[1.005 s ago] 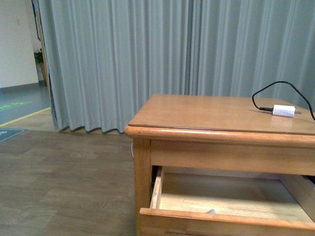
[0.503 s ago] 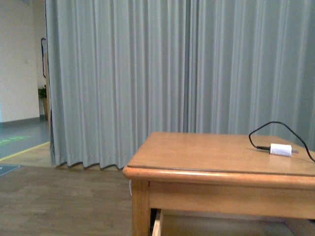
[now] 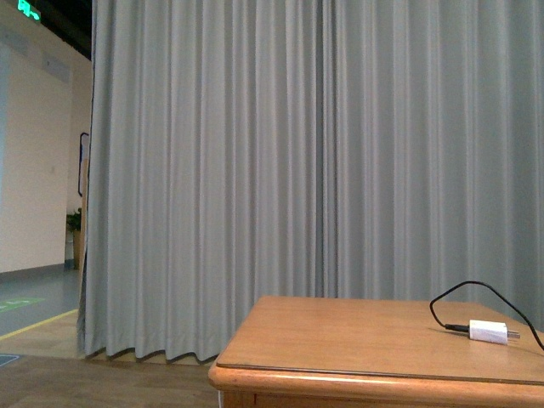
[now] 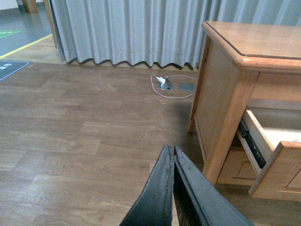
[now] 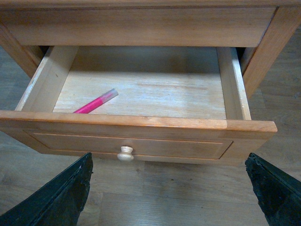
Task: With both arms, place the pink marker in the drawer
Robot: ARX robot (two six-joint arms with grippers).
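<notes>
In the right wrist view the light-brown wooden drawer (image 5: 141, 125) stands pulled open, its round knob (image 5: 125, 153) on the recessed front. The pink marker (image 5: 95, 102) with a pale cap lies inside on the drawer floor, near one side wall. My right gripper (image 5: 171, 193) is open and empty, its black fingers (image 5: 66, 193) spread wide in front of the drawer front, apart from it. My left gripper (image 4: 172, 157) is shut and empty, out over the wooden floor beside the table leg. The open drawer's corner (image 4: 275, 165) shows there too. Neither arm shows in the front view.
A wooden table (image 3: 357, 344) fills the lower right of the front view, with a white charger plug (image 3: 488, 331) and black cable on top. Grey curtains (image 3: 280, 170) hang behind. A floor socket with a white cable (image 4: 167, 84) lies on the wood floor near the table.
The front view has tilted upward: the table has slid down the picture and the open drawer has dropped out of that view. More curtain and wall show now.
</notes>
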